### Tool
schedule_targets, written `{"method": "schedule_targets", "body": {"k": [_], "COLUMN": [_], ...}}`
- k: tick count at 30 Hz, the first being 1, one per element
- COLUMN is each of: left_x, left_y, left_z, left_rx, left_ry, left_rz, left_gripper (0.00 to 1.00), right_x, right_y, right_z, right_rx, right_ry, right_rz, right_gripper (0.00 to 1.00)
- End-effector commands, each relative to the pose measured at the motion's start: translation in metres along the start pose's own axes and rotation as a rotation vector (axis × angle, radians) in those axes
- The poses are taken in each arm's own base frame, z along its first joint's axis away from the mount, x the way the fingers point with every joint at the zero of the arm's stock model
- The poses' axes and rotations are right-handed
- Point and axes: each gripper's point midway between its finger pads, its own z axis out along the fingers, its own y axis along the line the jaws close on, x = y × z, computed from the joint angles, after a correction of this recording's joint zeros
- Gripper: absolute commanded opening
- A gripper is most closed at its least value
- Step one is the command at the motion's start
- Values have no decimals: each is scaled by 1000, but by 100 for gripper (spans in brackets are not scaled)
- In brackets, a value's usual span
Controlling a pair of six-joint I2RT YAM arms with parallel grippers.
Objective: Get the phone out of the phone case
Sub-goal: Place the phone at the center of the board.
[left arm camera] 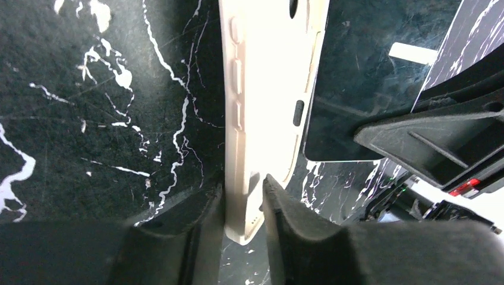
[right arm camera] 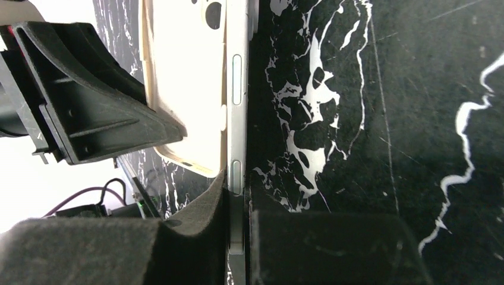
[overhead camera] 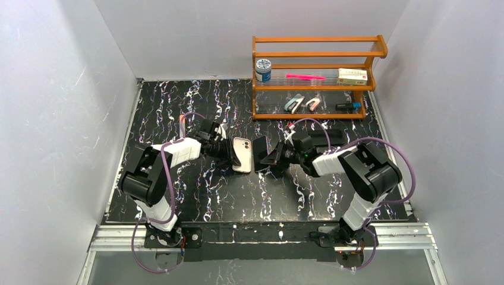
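My left gripper (overhead camera: 229, 151) is shut on the edge of the cream phone case (overhead camera: 242, 154), held roughly flat at the black marbled table. In the left wrist view the fingers (left arm camera: 205, 205) pinch the case (left arm camera: 261, 89) near its bottom corner. My right gripper (overhead camera: 270, 157) is shut on the phone (overhead camera: 260, 153), dark screen showing, just right of the case. In the right wrist view the phone's silver edge (right arm camera: 238, 89) runs between my fingers (right arm camera: 196, 219), with the empty case (right arm camera: 184, 77) beside it. I cannot tell whether they touch.
A wooden shelf (overhead camera: 315, 86) stands at the back right with a jar (overhead camera: 263, 69), a pink pen (overhead camera: 304, 76), a box (overhead camera: 352, 75) and small staplers (overhead camera: 294, 104). A black flat object (overhead camera: 330, 138) lies behind the right arm. Grey walls close both sides.
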Motion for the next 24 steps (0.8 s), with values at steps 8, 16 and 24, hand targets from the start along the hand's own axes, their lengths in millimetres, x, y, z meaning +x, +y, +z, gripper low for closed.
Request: {"method": "schedule_targets", "body": {"k": [8, 16, 24], "left_x": [14, 2, -16], "left_y": [20, 33, 28], "left_z": [-6, -23, -41], "left_rx": [-99, -223, -267], "left_ry": [28, -27, -88], "left_rz": [16, 82, 145], "left_gripper": [61, 88, 98], "right_x": [-1, 8, 2], "right_y": [9, -12, -36], "right_z": [10, 2, -11], "right_rx": [-24, 95, 275], "right_ry": [58, 115, 110], "right_rz": [-5, -59, -159], "right_gripper": [33, 64, 83]}}
